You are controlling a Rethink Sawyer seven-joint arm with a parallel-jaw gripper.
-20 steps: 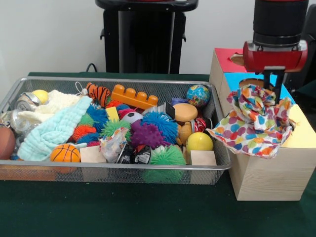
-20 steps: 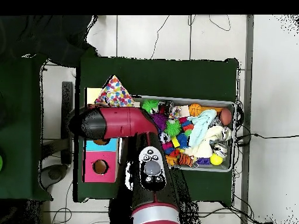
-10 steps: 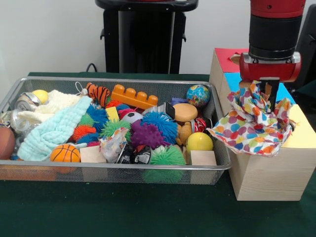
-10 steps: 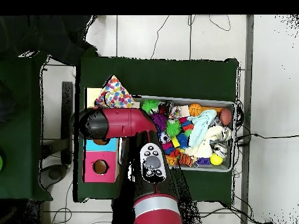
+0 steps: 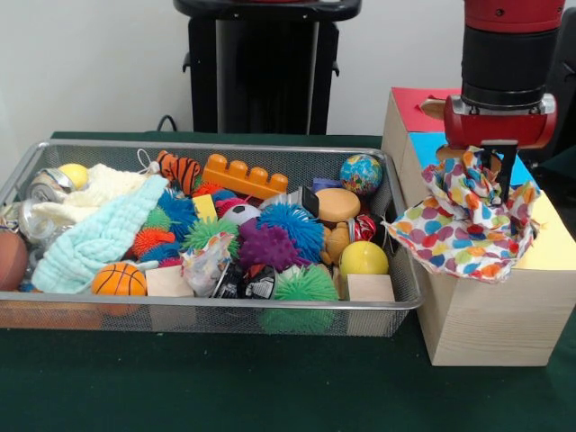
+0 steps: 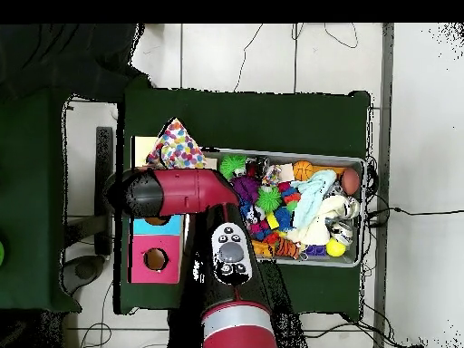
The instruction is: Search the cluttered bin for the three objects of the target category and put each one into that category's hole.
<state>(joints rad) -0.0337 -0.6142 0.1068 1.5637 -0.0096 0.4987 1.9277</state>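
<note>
Dotted white fabric, the cloth (image 5: 463,225) is bunched directly beneath the gripper (image 5: 493,173) over the yellow-topped box (image 5: 549,236), whether still pinched I cannot tell; likely light and floppy, best held at its gathered peak.

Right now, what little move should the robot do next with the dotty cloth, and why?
Probably push straight down a little. The tool is above the yellow-topped box, poked into the bunched top of the dotted cloth. But most of the cloth is outside, spread over the top and hanging over the box's side toward the bin. Pushing down should stuff more of it into the hole, which the cloth hides.
</note>
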